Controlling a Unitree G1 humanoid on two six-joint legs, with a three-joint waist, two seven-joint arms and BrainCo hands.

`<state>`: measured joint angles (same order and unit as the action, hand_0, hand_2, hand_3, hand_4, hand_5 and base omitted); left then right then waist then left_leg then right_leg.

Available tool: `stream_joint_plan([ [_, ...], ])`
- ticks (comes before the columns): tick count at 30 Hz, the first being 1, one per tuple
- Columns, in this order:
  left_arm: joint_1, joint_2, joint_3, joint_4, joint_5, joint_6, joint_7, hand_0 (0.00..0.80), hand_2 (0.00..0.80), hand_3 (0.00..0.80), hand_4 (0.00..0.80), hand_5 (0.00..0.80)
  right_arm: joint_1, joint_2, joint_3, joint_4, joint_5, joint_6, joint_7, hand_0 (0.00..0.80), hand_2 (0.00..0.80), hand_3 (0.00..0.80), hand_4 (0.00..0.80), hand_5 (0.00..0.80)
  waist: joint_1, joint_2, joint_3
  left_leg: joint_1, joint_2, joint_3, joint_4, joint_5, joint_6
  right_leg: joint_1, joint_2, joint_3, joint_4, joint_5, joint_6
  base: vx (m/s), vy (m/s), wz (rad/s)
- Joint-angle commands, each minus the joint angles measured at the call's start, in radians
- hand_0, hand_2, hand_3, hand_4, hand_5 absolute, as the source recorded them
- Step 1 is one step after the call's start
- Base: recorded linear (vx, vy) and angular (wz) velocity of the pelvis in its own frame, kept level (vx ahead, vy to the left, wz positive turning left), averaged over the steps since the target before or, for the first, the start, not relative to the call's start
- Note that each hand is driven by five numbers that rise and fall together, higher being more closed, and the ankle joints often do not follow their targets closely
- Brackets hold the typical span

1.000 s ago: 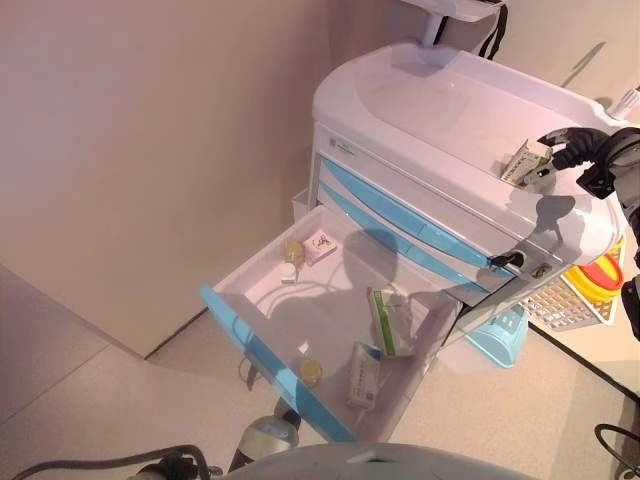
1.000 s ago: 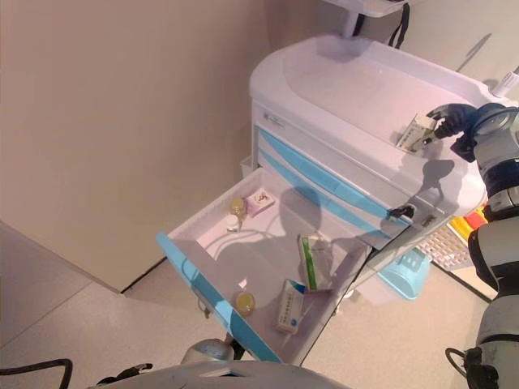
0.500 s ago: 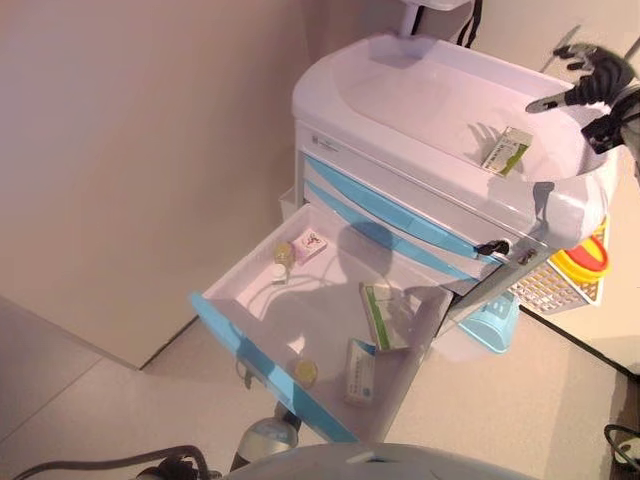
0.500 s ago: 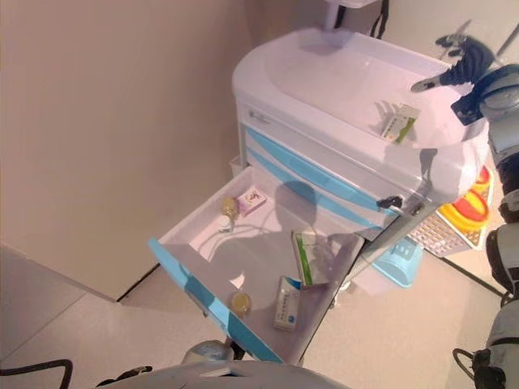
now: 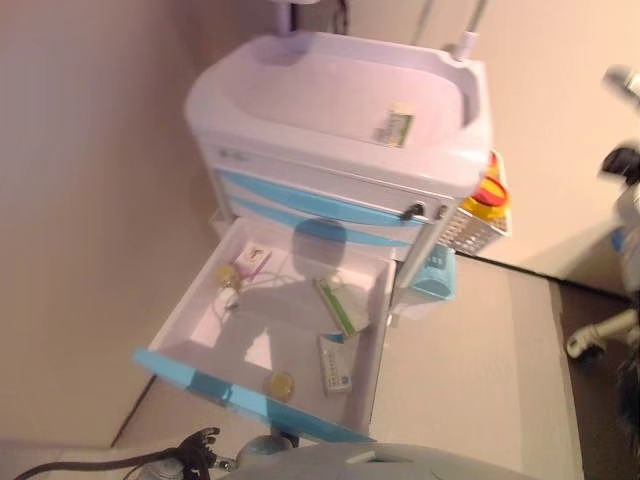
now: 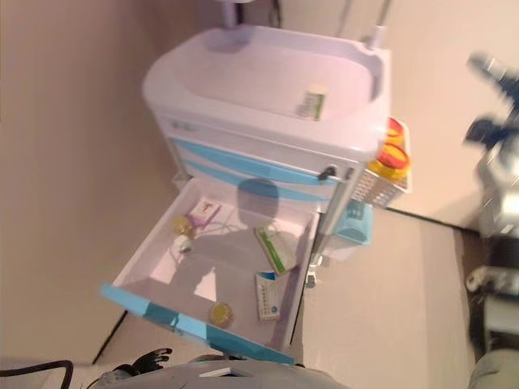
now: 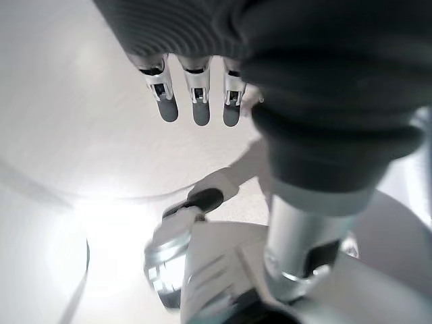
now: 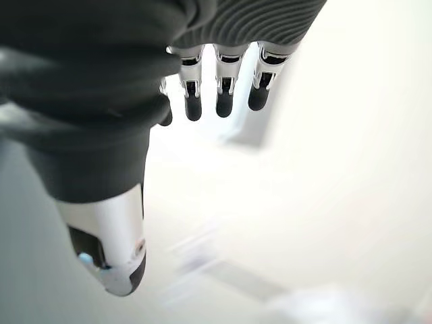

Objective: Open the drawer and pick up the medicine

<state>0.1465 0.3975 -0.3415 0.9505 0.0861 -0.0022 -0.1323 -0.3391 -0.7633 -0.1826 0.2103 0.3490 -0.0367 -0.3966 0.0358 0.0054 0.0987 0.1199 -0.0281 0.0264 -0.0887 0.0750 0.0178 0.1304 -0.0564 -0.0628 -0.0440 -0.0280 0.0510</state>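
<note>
A white cart (image 5: 300,75) with blue drawer fronts stands against the wall. Its bottom drawer (image 5: 240,390) is pulled fully out. Inside lie a green-and-white medicine box (image 5: 338,305), a blue-and-white box (image 5: 335,365), a pink box (image 5: 250,263) and two small yellow vials (image 5: 280,383). Another green-and-white medicine box (image 5: 395,125) rests on the cart's top near its right rim. My right hand (image 8: 219,94) is off to the right of the cart, fingers straight, holding nothing. My left hand (image 7: 196,101) hangs low with straight fingers, also holding nothing.
A white side basket (image 5: 470,225) with a yellow-and-red container (image 5: 487,190) hangs on the cart's right side, with a light blue bin (image 5: 435,275) below it. A wall runs along the left. A white leg with a castor (image 5: 600,335) shows at the right.
My right hand has let go of the green-and-white box, which now lies on the cart's top, and has drawn away to the right. The camera has swung, shifting the whole scene.
</note>
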Motion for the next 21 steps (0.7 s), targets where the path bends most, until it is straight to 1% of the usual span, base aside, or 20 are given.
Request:
stream_joint_plan([
  [1,-0.029,0.026,-0.044,-0.008,0.069,-0.002,0.007,0.0,0.0,0.0,0.0,0.0,0.144,0.122,0.005,-0.076,-0.13,-0.158,-0.018,0.0,0.0,0.0,0.0,0.0,-0.019,-0.02,-0.009,0.03,-0.032,0.026,0.063,-0.171,0.018,-0.038,-0.025,0.028,0.001,0.052,0.068,-0.038,-0.023,-0.56],
  [2,-0.036,0.028,-0.043,-0.02,0.08,0.009,-0.003,0.0,0.0,0.0,0.0,0.0,0.18,0.154,0.011,-0.066,-0.143,-0.181,0.0,0.0,0.0,0.0,0.0,0.0,-0.033,-0.016,-0.004,0.027,-0.029,0.042,0.066,-0.173,0.018,-0.044,-0.025,0.038,-0.001,0.055,0.071,-0.015,-0.024,-0.64],
  [5,-0.07,0.052,-0.055,-0.064,0.095,0.036,-0.015,0.0,0.0,0.0,0.0,0.0,0.251,0.214,0.05,-0.033,-0.172,-0.202,0.002,0.0,0.0,0.0,0.0,0.0,-0.071,-0.004,0.015,0.02,-0.023,0.081,0.08,-0.184,0.018,-0.058,-0.023,0.054,-0.002,0.056,0.077,-0.04,-0.018,-0.67],
  [7,-0.098,0.07,-0.061,-0.107,0.092,0.057,-0.01,0.0,0.0,0.0,0.0,0.0,0.272,0.234,0.081,0.004,-0.171,-0.21,-0.016,0.0,0.0,0.0,0.0,0.0,-0.086,0.001,0.029,0.006,-0.021,0.101,0.093,-0.186,0.019,-0.073,-0.023,0.059,0.001,0.059,0.08,-0.064,-0.002,-0.66],
  [8,-0.112,0.083,-0.065,-0.135,0.085,0.068,-0.006,0.0,0.0,0.0,0.0,0.0,0.278,0.239,0.095,0.03,-0.182,-0.204,-0.009,0.0,0.0,0.0,0.0,0.0,-0.092,0.002,0.035,-0.002,-0.022,0.106,0.102,-0.189,0.02,-0.081,-0.023,0.064,0.003,0.06,0.081,-0.073,-0.002,-0.51],
  [9,-0.134,0.104,-0.068,-0.178,0.07,0.091,-0.007,0.0,0.0,0.0,0.0,0.0,0.29,0.24,0.119,0.066,-0.202,-0.226,-0.024,0.0,0.0,0.0,0.0,0.0,-0.099,0.006,0.046,-0.014,-0.023,0.117,0.114,-0.192,0.022,-0.094,-0.026,0.064,0.006,0.063,0.082,-0.091,0.004,-0.35],
  [11,-0.165,0.139,-0.067,-0.241,0.049,0.113,-0.011,0.0,0.0,0.0,0.0,0.0,0.298,0.248,0.147,0.112,-0.19,-0.224,-0.042,0.0,0.0,0.0,0.0,0.0,-0.106,0.009,0.064,-0.043,-0.025,0.127,0.142,-0.2,0.026,-0.121,-0.028,0.07,0.019,0.063,0.082,-0.133,0.012,-0.28],
  [13,-0.222,0.187,-0.068,-0.293,0.023,0.121,-0.012,0.0,0.0,0.0,0.0,0.0,0.294,0.243,0.182,0.196,-0.2,-0.26,-0.071,0.0,0.0,0.0,0.0,0.0,-0.113,0.013,0.105,-0.09,-0.025,0.137,0.176,-0.204,0.03,-0.162,-0.033,0.071,0.04,0.063,0.082,-0.228,0.015,-0.31],
  [14,-0.249,0.209,-0.068,-0.32,0.001,0.131,-0.009,0.0,0.0,0.0,0.0,0.0,0.29,0.244,0.198,0.238,-0.197,-0.251,-0.071,0.0,0.0,0.0,0.0,0.0,-0.116,0.015,0.127,-0.113,-0.026,0.139,0.191,-0.205,0.031,-0.183,-0.034,0.072,0.052,0.063,0.081,-0.176,0.015,-0.24],
  [15,-0.257,0.216,-0.067,-0.328,0.0,0.13,-0.007,0.0,0.0,0.0,0.0,0.0,0.287,0.245,0.203,0.251,-0.201,-0.242,-0.071,0.0,0.0,0.0,0.0,0.0,-0.117,0.015,0.134,-0.122,-0.026,0.14,0.198,-0.207,0.032,-0.192,-0.035,0.072,0.058,0.062,0.081,-0.195,0.019,-0.19],
  [16,-0.296,0.242,-0.07,-0.352,-0.026,0.14,0.0,0.0,0.0,0.0,0.0,0.0,0.283,0.244,0.23,0.304,-0.203,-0.253,-0.068,0.0,0.0,0.0,0.0,0.0,-0.122,0.016,0.164,-0.154,-0.026,0.146,0.22,-0.207,0.034,-0.217,-0.036,0.073,0.073,0.062,0.079,-0.166,0.02,-0.22],
  [18,-0.345,0.276,-0.06,-0.375,-0.052,0.141,0.006,0.0,0.0,0.0,0.0,0.0,0.28,0.242,0.262,0.354,-0.186,-0.239,-0.055,0.0,0.0,0.0,0.0,0.0,-0.128,0.016,0.201,-0.201,-0.026,0.154,0.259,-0.213,0.037,-0.254,-0.037,0.077,0.097,0.06,0.073,-0.177,0.028,-0.23],
  [21,-0.456,0.325,-0.049,-0.369,-0.124,0.145,0.021,0.0,0.0,0.0,0.0,0.0,0.273,0.251,0.31,0.426,-0.197,-0.262,-0.038,0.0,0.0,0.0,0.0,0.0,-0.144,0.012,0.261,-0.289,-0.019,0.173,0.345,-0.229,0.043,-0.325,-0.038,0.086,0.148,0.055,0.057,-0.136,0.044,-0.22],
])
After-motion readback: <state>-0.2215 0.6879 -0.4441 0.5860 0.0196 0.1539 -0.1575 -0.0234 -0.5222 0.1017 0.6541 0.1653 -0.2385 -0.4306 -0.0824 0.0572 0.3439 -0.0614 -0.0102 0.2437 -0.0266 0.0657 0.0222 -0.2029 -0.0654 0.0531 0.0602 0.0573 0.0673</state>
